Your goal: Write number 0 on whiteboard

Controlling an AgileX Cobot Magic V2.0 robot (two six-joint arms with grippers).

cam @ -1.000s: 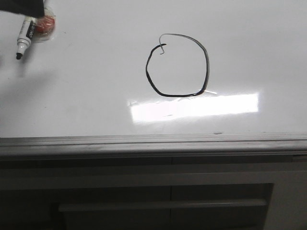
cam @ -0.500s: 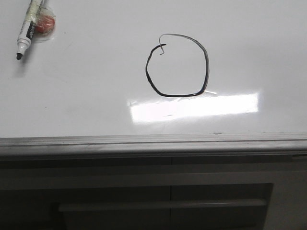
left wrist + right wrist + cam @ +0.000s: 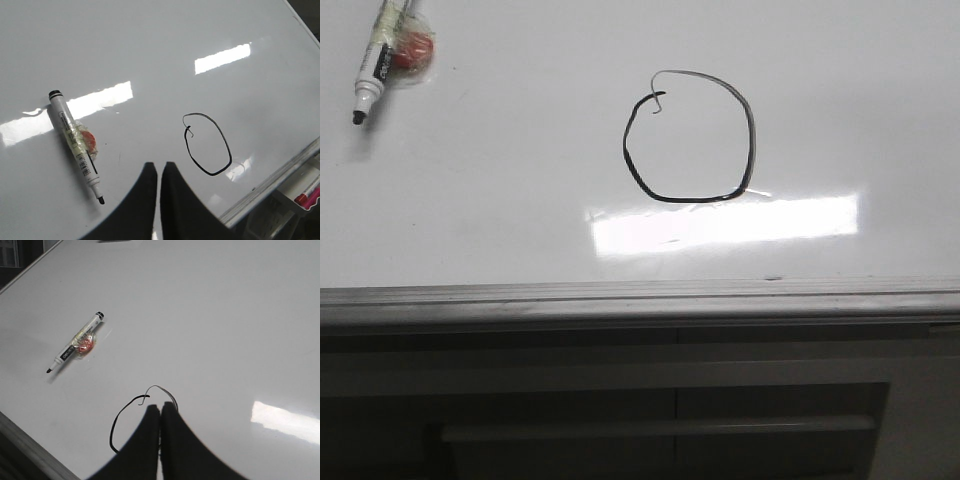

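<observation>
The whiteboard (image 3: 500,170) fills most of the front view. The number 0 (image 3: 685,200) is a black marker loop at its middle, with a small hook at top left and a fainter grey upper-right stroke. A white uncapped marker (image 3: 372,70) lies loose at the far left with a taped red piece (image 3: 412,50) beside it. Neither gripper shows in the front view. My left gripper (image 3: 158,167) is shut and empty above the board, between the marker (image 3: 75,142) and the 0 (image 3: 212,174). My right gripper (image 3: 160,410) is shut and empty, covering part of the 0 (image 3: 128,400); the marker (image 3: 75,342) lies apart from it.
The board's grey ridged frame edge (image 3: 620,295) runs along the near side, with a grey cabinet front and handle (image 3: 660,428) below it. A bright rectangular glare (image 3: 725,222) lies just below the 0. Red and pink pens (image 3: 307,195) sit in a holder past the board's edge.
Two seconds ago a dark gripper sat over the marker's upper end at the front view's top left. It has left that view. The marker stays lying on the board.
</observation>
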